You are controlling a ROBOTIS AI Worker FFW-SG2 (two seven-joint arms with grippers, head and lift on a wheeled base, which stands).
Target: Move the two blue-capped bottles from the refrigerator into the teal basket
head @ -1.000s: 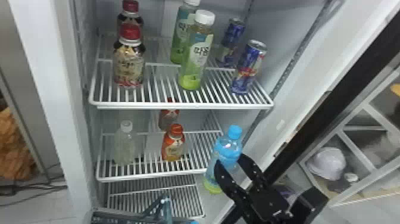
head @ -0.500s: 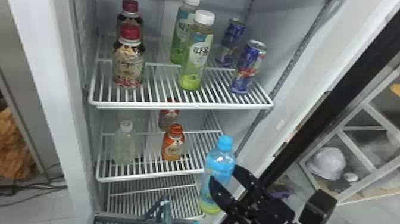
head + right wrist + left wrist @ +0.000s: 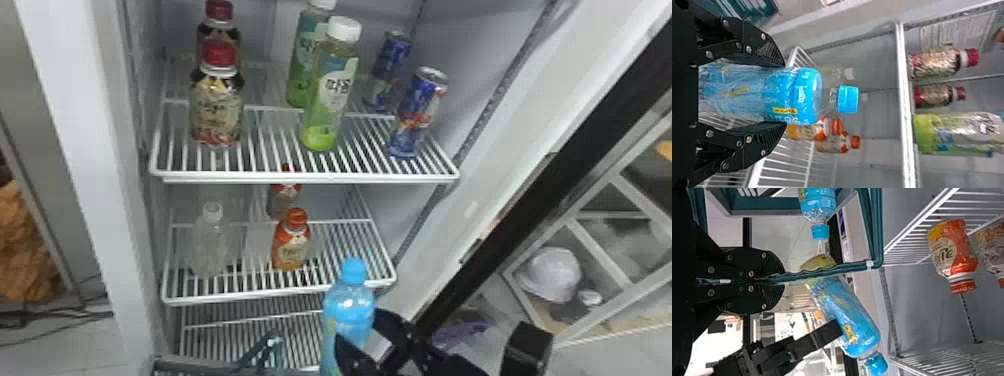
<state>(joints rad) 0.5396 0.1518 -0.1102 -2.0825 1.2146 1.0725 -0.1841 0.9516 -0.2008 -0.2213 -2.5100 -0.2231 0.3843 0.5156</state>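
Clasping a blue-capped plastic bottle [image 3: 348, 310], lower centre in the head view, the black right gripper [image 3: 785, 94] stands parted to its girth; mid-body suits this probably weighty, slick, slightly squeezable load. The black left gripper [image 3: 783, 279] pinches the teal plastic basket [image 3: 766, 204] by its handle [image 3: 836, 269]. The head view cuts off the bottle's base.

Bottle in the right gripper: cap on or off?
On. The blue cap sits over the neck of the bottle held by the right gripper; how tightly it is screwed, I cannot tell.
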